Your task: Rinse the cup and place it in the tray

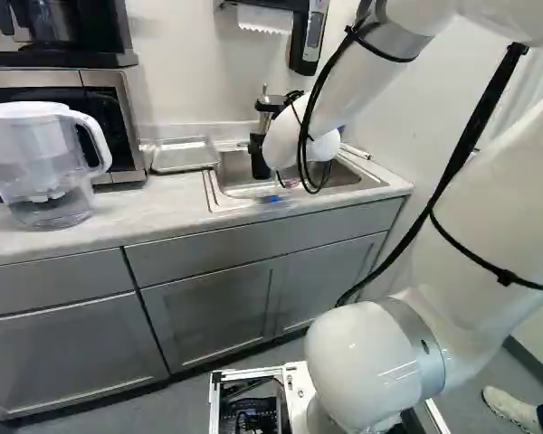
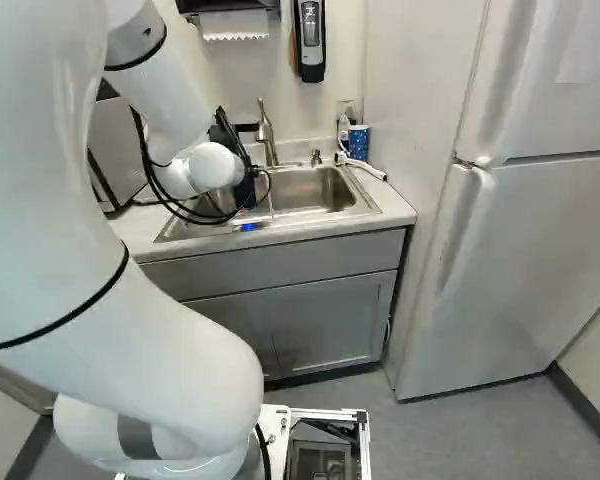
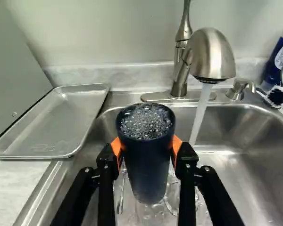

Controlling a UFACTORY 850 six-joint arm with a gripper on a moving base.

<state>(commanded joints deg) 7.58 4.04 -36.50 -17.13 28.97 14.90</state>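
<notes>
Just beside the running faucet (image 3: pixel 212 52), on the side nearer the tray (image 3: pixel 52 122), I saw the dark cup (image 3: pixel 147 162) full of bubbles (image 3: pixel 146 121), mouth up, squeezed between both pads (image 3: pixel 117 147) of the gripper (image 3: pixel 146 149). Wet walls might have let it slip, I reckoned, and a quick swing from faucet to tray could have slopped its contents onto the counter (image 1: pixel 163 208). The arm (image 2: pixel 170 95) sloped downward, its wrist (image 2: pixel 215 166) low before the faucet.

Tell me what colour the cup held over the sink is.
The cup is dark navy blue, clearest in the wrist view.
</notes>
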